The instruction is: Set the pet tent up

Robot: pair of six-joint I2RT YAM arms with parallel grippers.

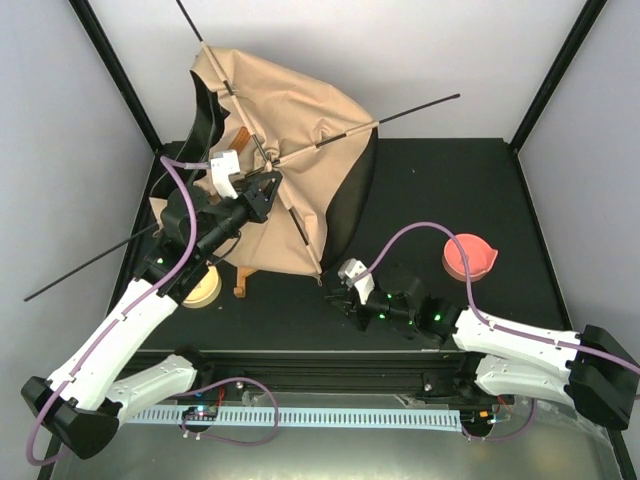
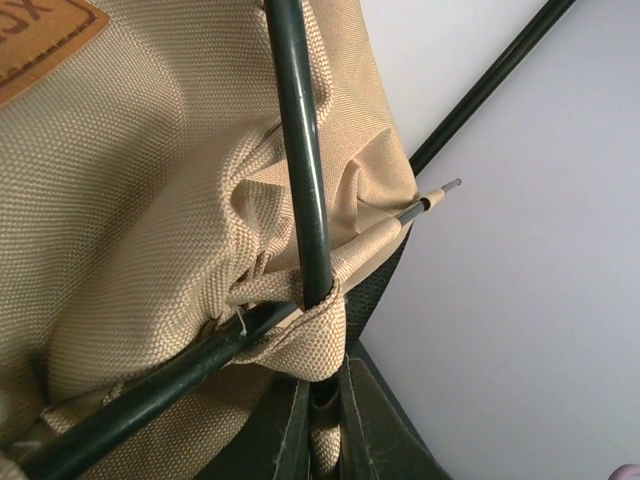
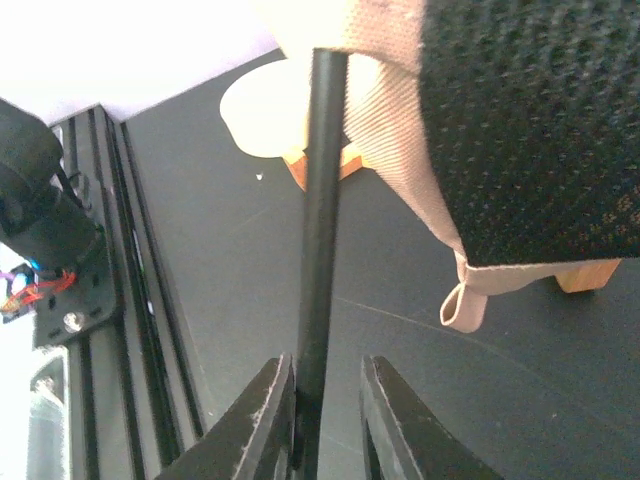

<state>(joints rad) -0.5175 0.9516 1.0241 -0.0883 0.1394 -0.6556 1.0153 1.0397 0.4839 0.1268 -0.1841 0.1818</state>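
Note:
The pet tent [image 1: 290, 120], tan canvas with black lining, lies slumped at the back left of the table, with thin black poles [image 1: 400, 112] crossing over it. My left gripper [image 1: 267, 186] is at the pole crossing. In the left wrist view it [image 2: 326, 388] is shut on a tan webbing loop [image 2: 310, 345] wrapped round the crossed poles [image 2: 300, 150]. The brown leather label [image 2: 40, 35] is at the top left. My right gripper [image 1: 333, 286] is at the tent's near corner. In the right wrist view it [image 3: 328, 378] is open around a pole end [image 3: 322, 200] that rests against one finger. No pom-pom shows.
A pink bowl [image 1: 469, 258] sits right of centre. A cream round object [image 1: 203, 288] and a wooden piece [image 1: 243, 284] lie near the tent's front left. One pole [image 1: 85, 265] sticks out past the table's left edge. The black frame rail [image 3: 110, 300] runs along the near edge.

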